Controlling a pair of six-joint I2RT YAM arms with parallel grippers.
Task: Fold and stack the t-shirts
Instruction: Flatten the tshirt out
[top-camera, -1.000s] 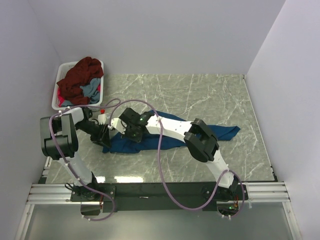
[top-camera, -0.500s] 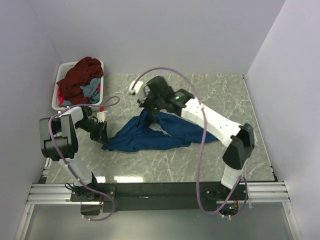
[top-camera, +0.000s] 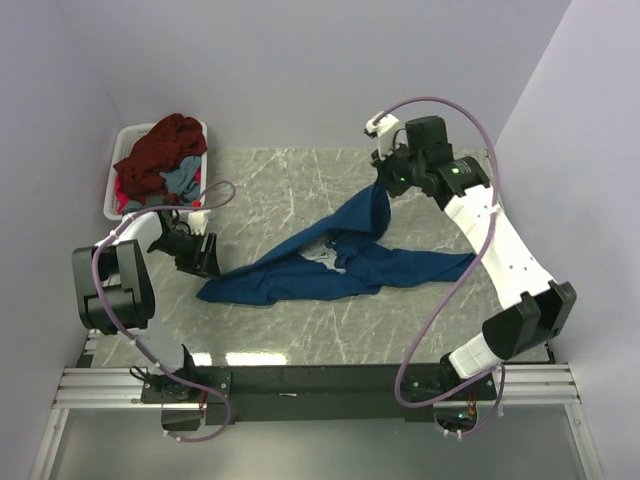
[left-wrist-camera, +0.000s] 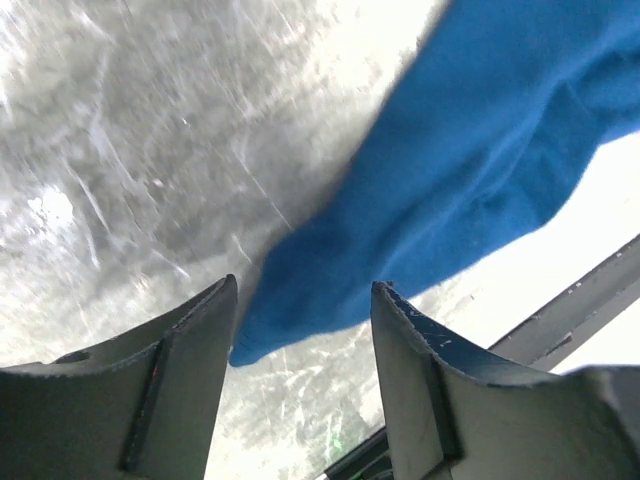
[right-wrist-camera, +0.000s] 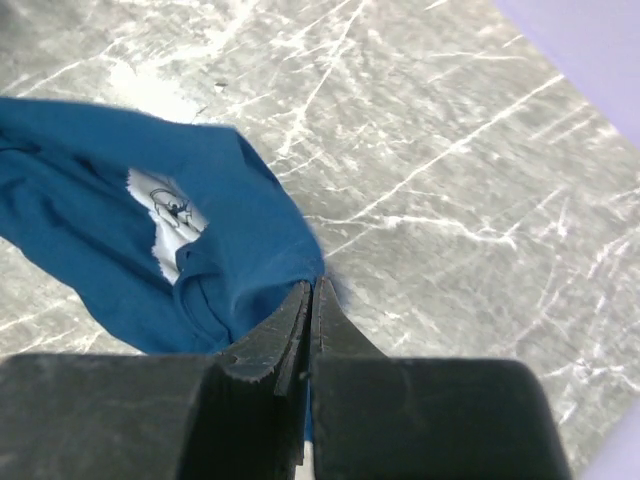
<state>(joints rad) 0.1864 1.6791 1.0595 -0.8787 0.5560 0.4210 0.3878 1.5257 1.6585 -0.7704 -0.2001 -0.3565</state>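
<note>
The deep blue t-shirt (top-camera: 330, 262) lies stretched across the marble table, its upper edge lifted toward the back right. My right gripper (top-camera: 383, 186) is shut on that lifted edge; the right wrist view shows the cloth (right-wrist-camera: 200, 250) pinched between closed jaws and a white printed picture (right-wrist-camera: 165, 225). My left gripper (top-camera: 205, 262) is open and low over the table by the shirt's left tip; the blue tip (left-wrist-camera: 330, 300) sits between the spread fingers (left-wrist-camera: 180, 340) without being gripped. A dark maroon red t-shirt (top-camera: 160, 150) and a grey-blue one (top-camera: 183, 180) lie in the basket.
The white plastic basket (top-camera: 114, 195) stands at the back left corner against the wall. Purple cables (top-camera: 440, 290) loop from both arms. Walls close the table on the left, back and right. A black rail (top-camera: 320, 380) runs along the near edge.
My right gripper has swung from the shirt's left part to the back right, dragging and lifting the blue cloth with it. The left gripper has moved slightly toward the back, off the shirt's tip.
</note>
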